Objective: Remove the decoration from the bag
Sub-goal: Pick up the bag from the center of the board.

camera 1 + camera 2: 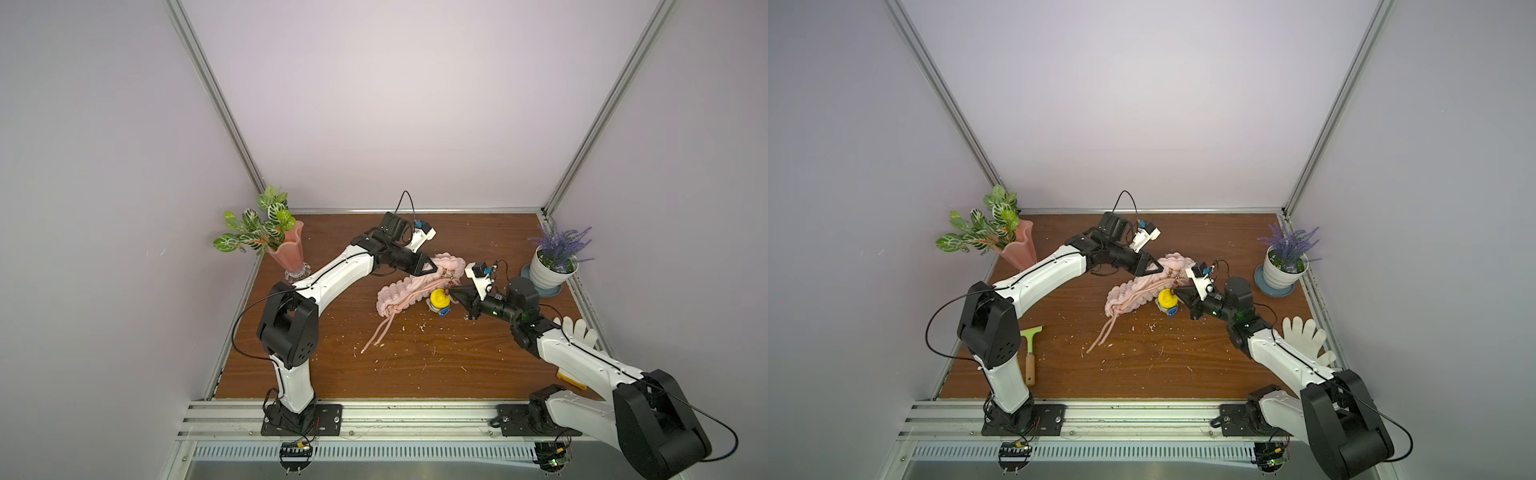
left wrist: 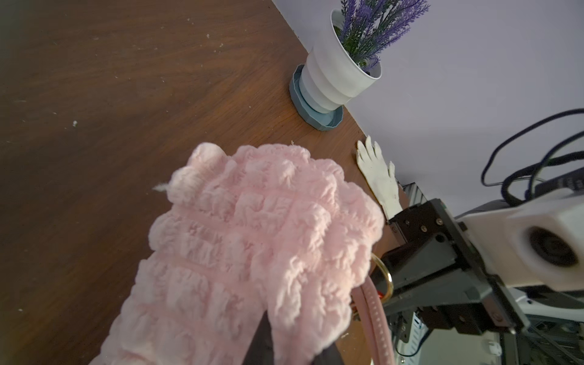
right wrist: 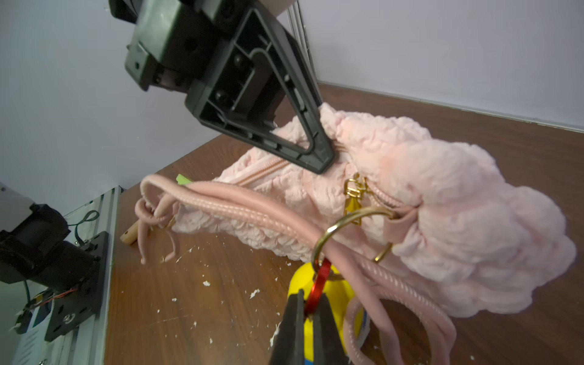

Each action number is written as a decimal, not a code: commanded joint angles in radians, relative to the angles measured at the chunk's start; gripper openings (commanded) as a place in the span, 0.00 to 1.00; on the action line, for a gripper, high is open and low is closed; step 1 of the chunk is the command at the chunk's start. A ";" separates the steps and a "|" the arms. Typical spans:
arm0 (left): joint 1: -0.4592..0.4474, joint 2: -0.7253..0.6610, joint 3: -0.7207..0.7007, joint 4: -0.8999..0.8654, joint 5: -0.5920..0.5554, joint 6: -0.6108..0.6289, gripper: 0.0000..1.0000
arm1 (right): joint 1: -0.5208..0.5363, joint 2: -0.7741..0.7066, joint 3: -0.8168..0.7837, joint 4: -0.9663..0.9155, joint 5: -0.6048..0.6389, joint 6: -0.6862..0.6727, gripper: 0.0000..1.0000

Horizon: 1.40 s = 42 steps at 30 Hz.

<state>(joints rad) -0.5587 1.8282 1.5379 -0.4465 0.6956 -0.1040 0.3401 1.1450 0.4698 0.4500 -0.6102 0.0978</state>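
The right gripper [image 3: 311, 303], shut on the yellow-hatted plush decoration [image 1: 439, 301] by its red clip [image 3: 319, 284], must unhook it from the puffy pink bag [image 3: 442, 189] at the gold ring [image 3: 357, 218]. Whether the left gripper [image 3: 324, 159] is gripping the bag is unclear.

The bag [image 1: 395, 294] lies in the middle of the table [image 1: 415, 374], the decoration [image 1: 439, 302] just beside its front-right side and its cords [image 1: 379, 334] trailing frontward. The left gripper [image 1: 435, 270] rests on the bag from the back left; the right gripper [image 1: 451, 292] meets the decoration from the right, on its clip [image 3: 318, 284]. The vase [image 1: 289, 259] stands back left, the potted plant [image 1: 546, 274] back right, the glove [image 1: 579, 330] in front of that plant at the right edge, the scraper [image 1: 1029, 357] front left.
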 commanded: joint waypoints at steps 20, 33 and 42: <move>-0.148 -0.240 -0.155 0.012 -0.255 0.514 0.67 | 0.003 0.103 0.346 -0.624 -0.027 -0.095 0.00; -0.233 -0.226 -0.262 0.123 -0.415 0.734 0.69 | 0.002 0.074 0.364 -0.677 -0.052 -0.098 0.00; -0.275 -0.248 -0.365 0.310 -0.536 0.880 0.65 | -0.013 0.086 0.405 -0.819 -0.121 -0.218 0.00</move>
<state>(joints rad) -0.8001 1.6032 1.1893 -0.2375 0.2192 0.7006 0.3325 1.2499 0.8299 -0.3241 -0.6563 -0.0555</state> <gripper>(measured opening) 0.650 0.083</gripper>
